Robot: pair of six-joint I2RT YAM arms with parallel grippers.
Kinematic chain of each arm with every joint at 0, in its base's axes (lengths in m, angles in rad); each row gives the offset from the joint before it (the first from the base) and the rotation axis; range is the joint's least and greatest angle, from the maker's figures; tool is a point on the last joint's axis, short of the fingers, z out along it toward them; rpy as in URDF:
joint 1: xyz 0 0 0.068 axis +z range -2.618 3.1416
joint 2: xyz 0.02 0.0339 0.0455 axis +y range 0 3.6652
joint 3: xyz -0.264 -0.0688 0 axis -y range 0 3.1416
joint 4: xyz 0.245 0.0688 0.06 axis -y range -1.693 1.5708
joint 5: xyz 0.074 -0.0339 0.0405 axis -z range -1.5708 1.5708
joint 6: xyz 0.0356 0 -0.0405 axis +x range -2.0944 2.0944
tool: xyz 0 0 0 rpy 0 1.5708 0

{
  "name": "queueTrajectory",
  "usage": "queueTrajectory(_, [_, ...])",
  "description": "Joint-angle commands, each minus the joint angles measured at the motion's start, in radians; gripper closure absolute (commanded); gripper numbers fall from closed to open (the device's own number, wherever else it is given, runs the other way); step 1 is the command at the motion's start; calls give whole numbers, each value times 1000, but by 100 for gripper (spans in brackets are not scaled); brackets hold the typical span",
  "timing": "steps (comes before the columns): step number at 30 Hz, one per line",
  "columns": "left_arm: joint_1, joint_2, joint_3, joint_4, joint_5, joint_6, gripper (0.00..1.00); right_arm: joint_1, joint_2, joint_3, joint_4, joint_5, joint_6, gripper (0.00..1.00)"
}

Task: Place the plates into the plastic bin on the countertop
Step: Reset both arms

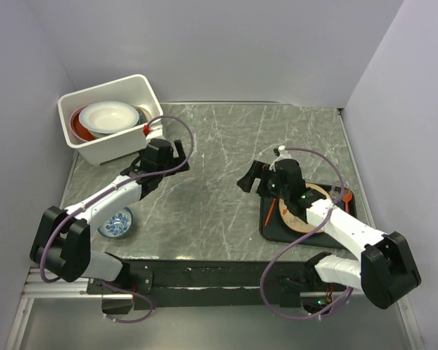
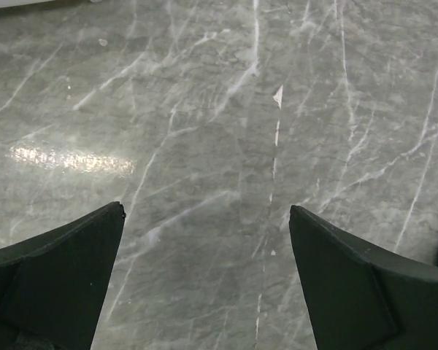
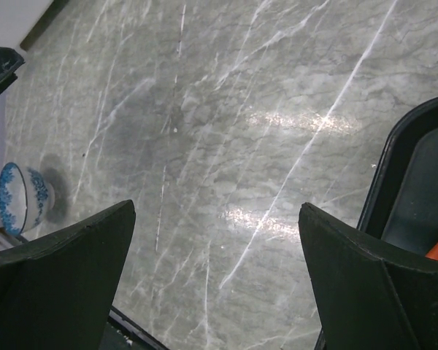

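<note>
Sitting far left on the counter (image 1: pixel 226 146), the bin (image 1: pixel 106 151) lies long side roughly left-to-right, a white plate (image 1: pixel 109 117) flat atop a red-orange plate (image 1: pixel 79 125) (mostly hidden). A cream plate (image 1: pixel 290 219) on the black tray (image 1: pixel 274 232) is half covered by the right arm (image 1: pixel 343 226). Left tool (image 2: pixel 206 219) and right tool (image 3: pixel 217 211) gape empty.

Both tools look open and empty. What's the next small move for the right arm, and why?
Probably swing the right tool over the flat black tray and lower toward the rim of the round cream plate. That plate lies outside the white rectangular plastic bin, and this tool hangs open over grey-green marbled countertop beside the tray.
</note>
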Motion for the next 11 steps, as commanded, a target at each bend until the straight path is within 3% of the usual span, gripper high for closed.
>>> queueTrajectory(1, [-5, 6, -3, 25, -60, 1, 1, 2, 6, 41, 6, 51, -15, 0])
queueTrajectory(11, [-7, 34, -12, 57, -85, -2, 1, 2, -18, 44, -68, 123, -18, 0])
